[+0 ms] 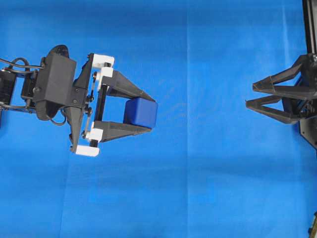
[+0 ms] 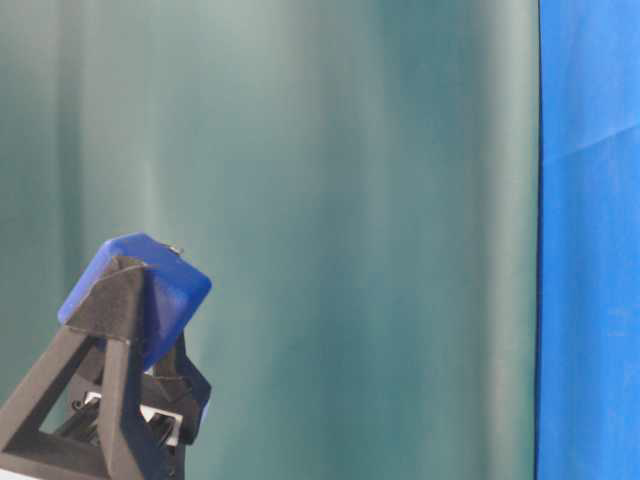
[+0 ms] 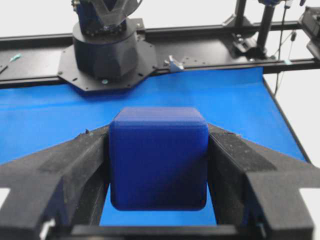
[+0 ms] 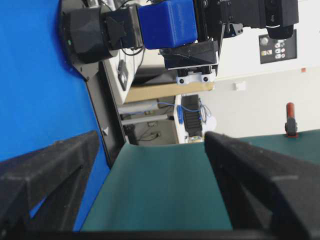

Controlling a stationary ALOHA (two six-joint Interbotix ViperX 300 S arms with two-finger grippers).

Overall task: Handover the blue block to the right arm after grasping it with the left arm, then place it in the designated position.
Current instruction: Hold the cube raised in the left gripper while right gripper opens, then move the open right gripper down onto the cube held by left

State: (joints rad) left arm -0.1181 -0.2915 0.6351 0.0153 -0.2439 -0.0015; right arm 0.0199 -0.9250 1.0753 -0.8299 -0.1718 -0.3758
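- Fingers of the left arm [image 1: 141, 115] are clamped on the blue block [image 1: 140, 112], one on each opposite face, with the block seated near the tips (the left wrist view shows both pads flat against its sides).
- Held that way, the block's top, bottom and outward face stay bare, which looks meant to leave the other arm a place to grip.
- Lifted clear of the blue cloth [image 1: 198, 188], the block shows against the green backdrop [image 2: 350, 200] in the table-level view, so it is in the air, not on the desk.
- Fingers of the right arm [image 1: 252, 97] stand spread wide and hold nothing, well apart from the block and pointing toward it.
- My reading: the grasp is done and the handover is not yet begun.
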